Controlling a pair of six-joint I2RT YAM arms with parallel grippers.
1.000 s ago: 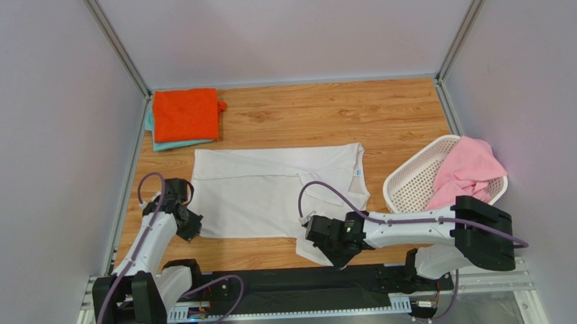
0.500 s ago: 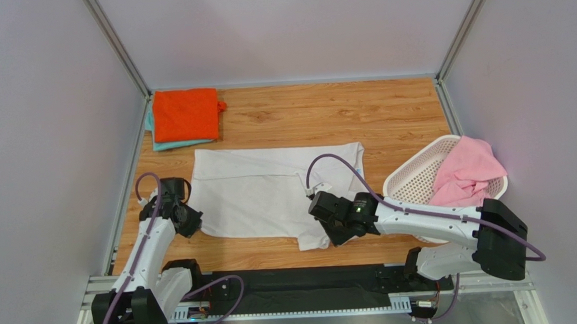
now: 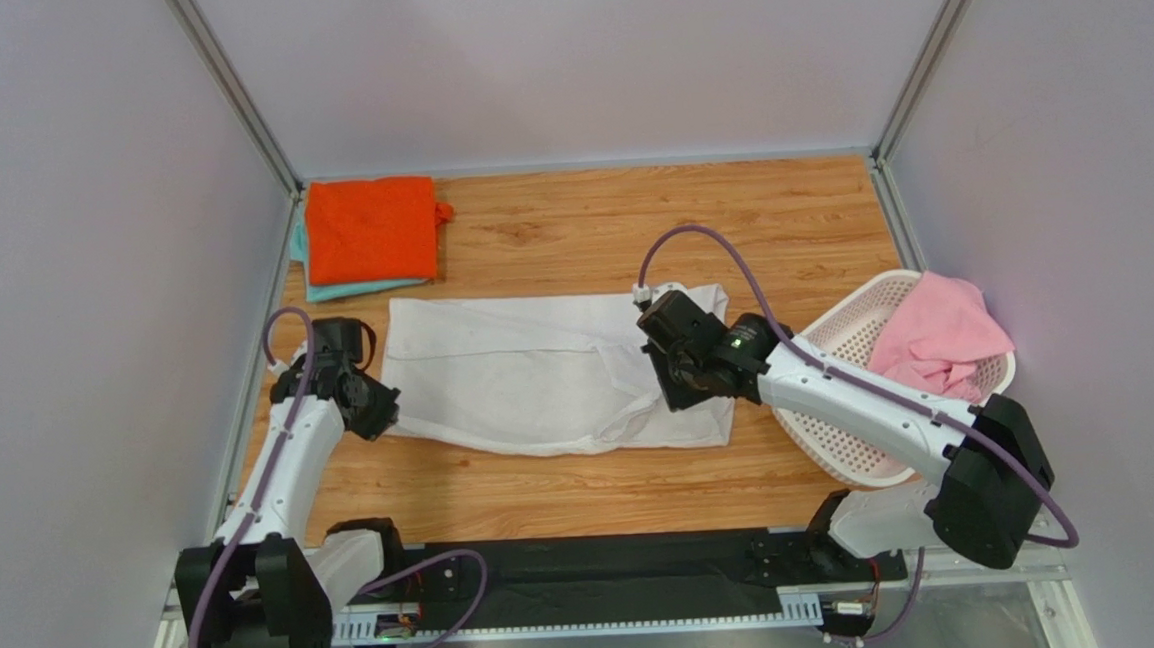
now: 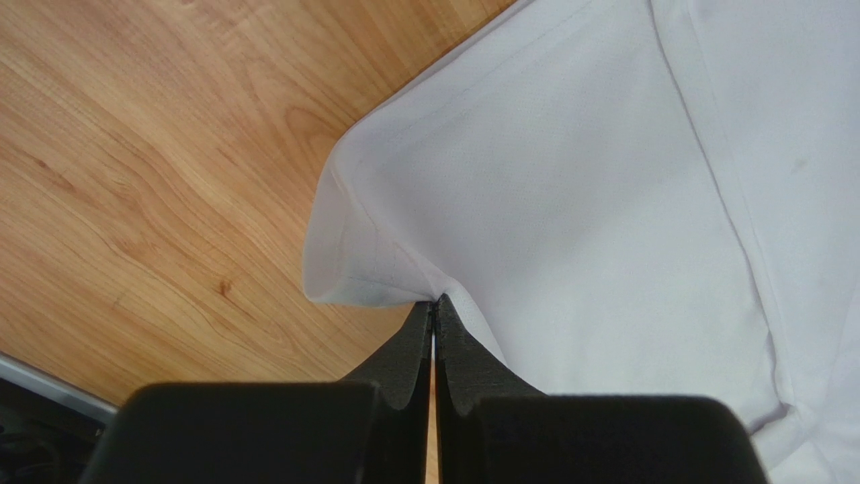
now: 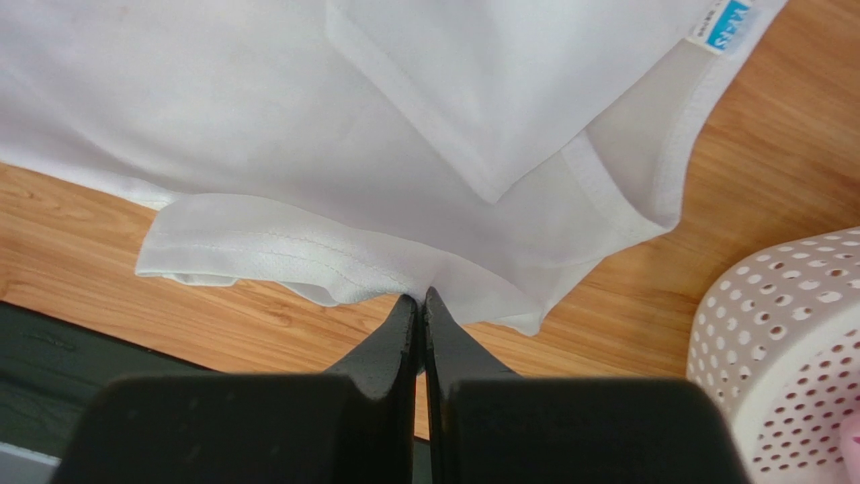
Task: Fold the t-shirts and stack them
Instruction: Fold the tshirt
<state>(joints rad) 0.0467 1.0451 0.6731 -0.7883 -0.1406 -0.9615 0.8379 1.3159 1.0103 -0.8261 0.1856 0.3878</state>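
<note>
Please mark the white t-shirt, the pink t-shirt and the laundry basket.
white t-shirt (image 3: 526,372), top view, middle of the spread cloth.
pink t-shirt (image 3: 938,335), top view, middle of the bunched cloth.
laundry basket (image 3: 852,331), top view, bare perforated inner wall.

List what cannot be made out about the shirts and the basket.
- Teal shirt, top view: the orange shirt covers all but its edge.
- Basket floor, top view: partly under the pink shirt and the right arm.
- White shirt label, right wrist view: print too small to read.
</note>
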